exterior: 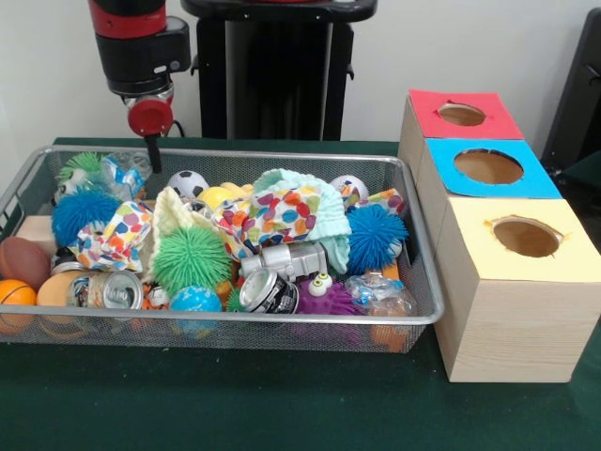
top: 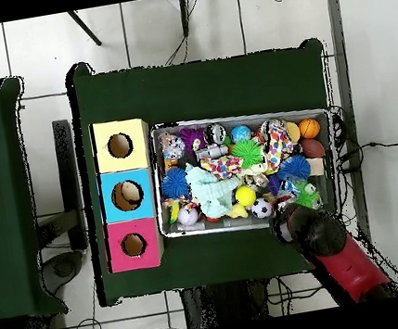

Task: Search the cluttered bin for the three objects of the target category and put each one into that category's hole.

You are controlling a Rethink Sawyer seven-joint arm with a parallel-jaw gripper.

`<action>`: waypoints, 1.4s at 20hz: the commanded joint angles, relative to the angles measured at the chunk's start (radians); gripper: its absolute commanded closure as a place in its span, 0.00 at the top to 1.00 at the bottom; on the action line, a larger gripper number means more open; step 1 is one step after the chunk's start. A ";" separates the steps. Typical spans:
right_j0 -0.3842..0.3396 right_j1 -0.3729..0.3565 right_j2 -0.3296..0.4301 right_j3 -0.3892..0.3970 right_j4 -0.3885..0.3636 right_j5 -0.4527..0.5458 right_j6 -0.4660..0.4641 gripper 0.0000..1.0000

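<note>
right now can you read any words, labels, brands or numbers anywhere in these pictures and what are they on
No text can be read in either view.
The can lying at the front left of the bin has print on its side, too blurred to read.
The dark can near the middle front shows markings, also unreadable.
The wooden boxes with coloured tops carry no lettering.

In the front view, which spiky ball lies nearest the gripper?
The blue spiky ball at the bin's left end, below the gripper; the green and other blue lie farther right.

Bright, even light — soft shadows.
</note>
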 commanded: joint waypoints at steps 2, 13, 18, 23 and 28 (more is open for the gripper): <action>0.027 0.030 -0.009 -0.161 -0.025 0.064 0.069 0.00; 0.033 0.033 -0.021 -0.177 -0.040 0.097 0.060 0.00; 0.027 0.031 -0.015 -0.176 -0.041 0.105 0.060 0.00; 0.026 0.028 -0.012 -0.172 -0.041 0.109 0.066 0.00; 0.063 0.017 -0.047 -0.196 -0.036 0.153 0.072 0.00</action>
